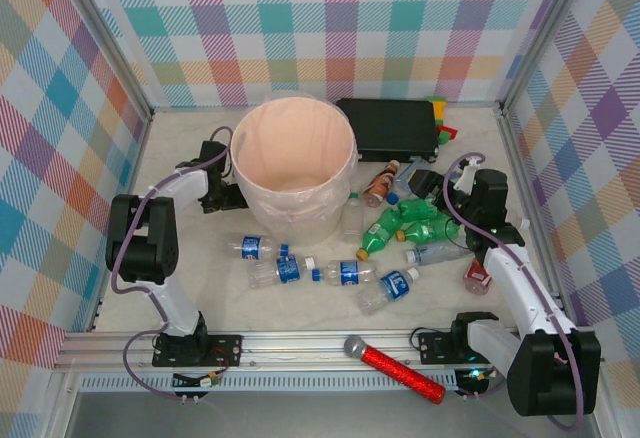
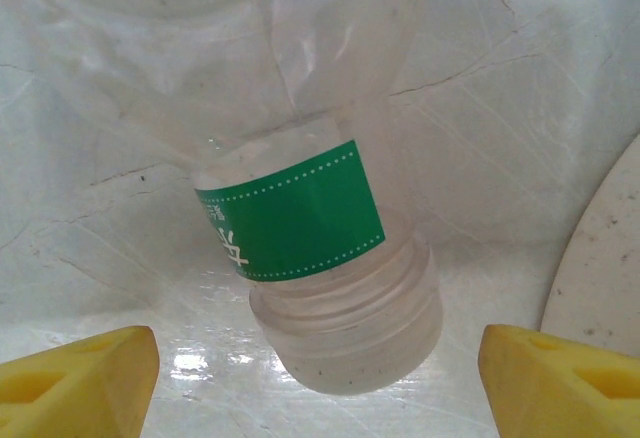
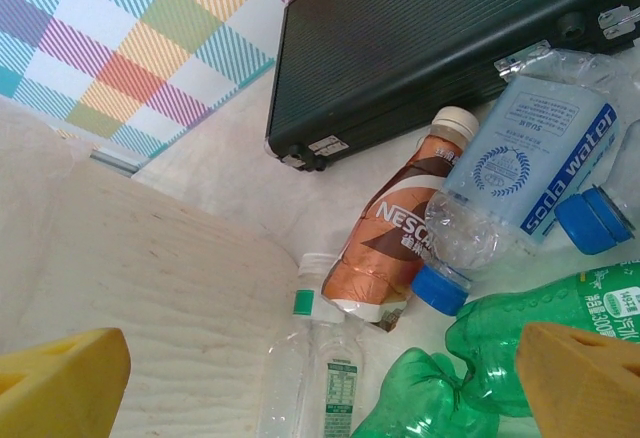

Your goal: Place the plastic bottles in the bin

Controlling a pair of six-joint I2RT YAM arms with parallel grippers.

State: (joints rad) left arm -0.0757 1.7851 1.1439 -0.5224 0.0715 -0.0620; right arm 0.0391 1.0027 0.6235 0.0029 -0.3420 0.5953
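The bin (image 1: pixel 293 168) is a wide pale pink-cream bucket in the middle of the table. My left gripper (image 1: pixel 226 194) is low on its left side. In the left wrist view a clear bottle with a green label (image 2: pixel 300 218) and a white cap lies between my yellow fingers (image 2: pixel 80 378), which stand apart from it, so the left gripper (image 2: pixel 320 388) is open. My right gripper (image 1: pixel 440 184) hangs open over the pile right of the bin. Below the right gripper (image 3: pixel 320 388) lie a brown bottle (image 3: pixel 385 248), a blue-labelled clear bottle (image 3: pixel 520 168) and crushed green bottles (image 3: pixel 520 328).
Several clear bottles with blue labels (image 1: pixel 345 275) lie in front of the bin, with green ones (image 1: pixel 400 228) to the right. A flat black box (image 1: pixel 388 128) sits to the right of the bin, towards the back. A red glittery microphone (image 1: pixel 395 366) rests on the near rail. Checked walls close in three sides.
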